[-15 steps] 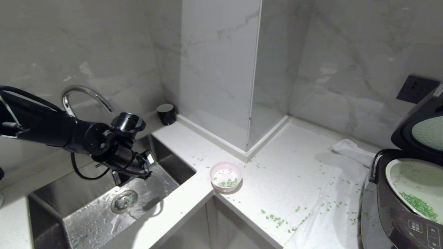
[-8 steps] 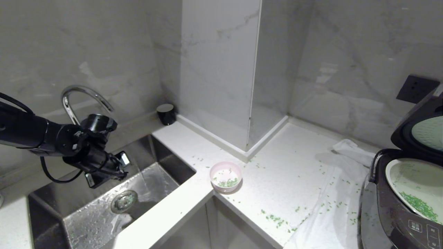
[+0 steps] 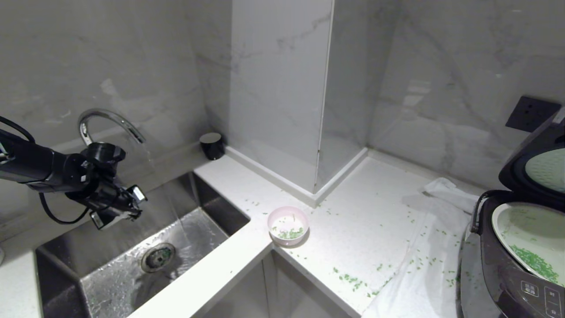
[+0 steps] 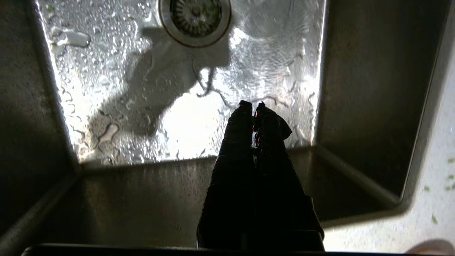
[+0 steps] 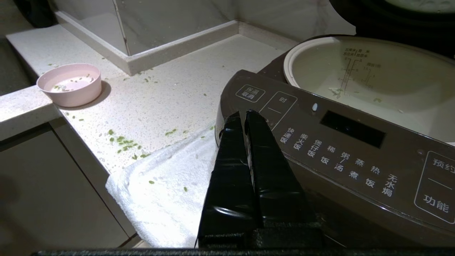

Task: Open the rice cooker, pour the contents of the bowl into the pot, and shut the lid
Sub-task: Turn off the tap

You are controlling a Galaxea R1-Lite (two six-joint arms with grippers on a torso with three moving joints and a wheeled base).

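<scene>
The dark rice cooker stands at the far right with its lid raised. Its white pot holds green contents. The pink bowl sits on the counter corner beside the sink, a few green bits left inside. My left gripper hovers shut and empty over the sink, well left of the bowl; the wrist view shows its tips above the wet sink floor. My right gripper is shut and empty, low in front of the cooker's button panel, with the bowl and pot beyond.
A steel sink with drain lies under a chrome faucet. A black cup stands in the corner. A white towel lies under the cooker. Green bits are scattered over the counter. A wall socket is above the cooker.
My left arm has swung left and back across the sink, away from the bowl, its gripper staying shut. Bowl, cooker and right arm have not moved.
</scene>
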